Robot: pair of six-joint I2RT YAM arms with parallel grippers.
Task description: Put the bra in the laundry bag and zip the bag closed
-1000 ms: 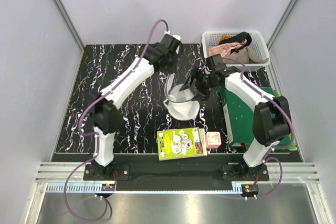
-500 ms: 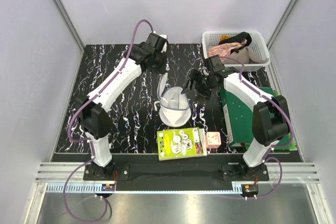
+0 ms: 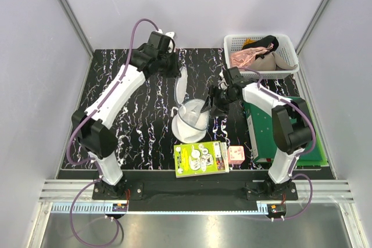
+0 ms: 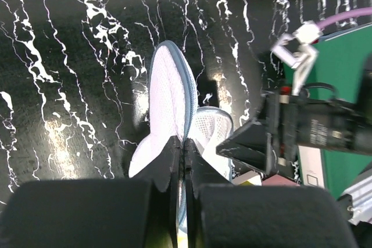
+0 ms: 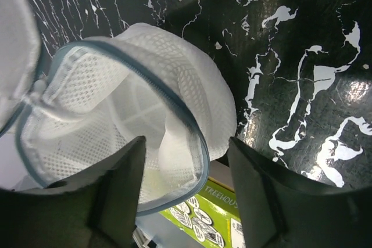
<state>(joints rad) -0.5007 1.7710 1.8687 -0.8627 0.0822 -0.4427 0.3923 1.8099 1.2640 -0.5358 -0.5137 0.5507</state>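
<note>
The white mesh laundry bag (image 3: 190,121) lies open on the black marbled table, its zip-rimmed lid flap (image 3: 181,84) raised. My left gripper (image 3: 176,71) is shut on the flap's rim; in the left wrist view the flap (image 4: 170,98) runs up between the closed fingers (image 4: 168,161). My right gripper (image 3: 212,98) is open and empty at the bag's right edge. In the right wrist view its gripper (image 5: 186,164) straddles the bag's blue-grey rim (image 5: 195,137) without gripping it. The beige-tan bra (image 3: 274,60) lies in the basket at the back right.
The white lattice basket (image 3: 232,41) also holds a pink frilly garment (image 3: 245,56) and a black one with yellow trim (image 3: 260,43). A green booklet (image 3: 201,158) and pink box (image 3: 235,154) lie in front of the bag. A green board (image 3: 279,129) lies on the right.
My left gripper has swung left and back with the lid flap in it, stretching the flap open and dragging the bag leftward. My right gripper has lowered toward the bag.
</note>
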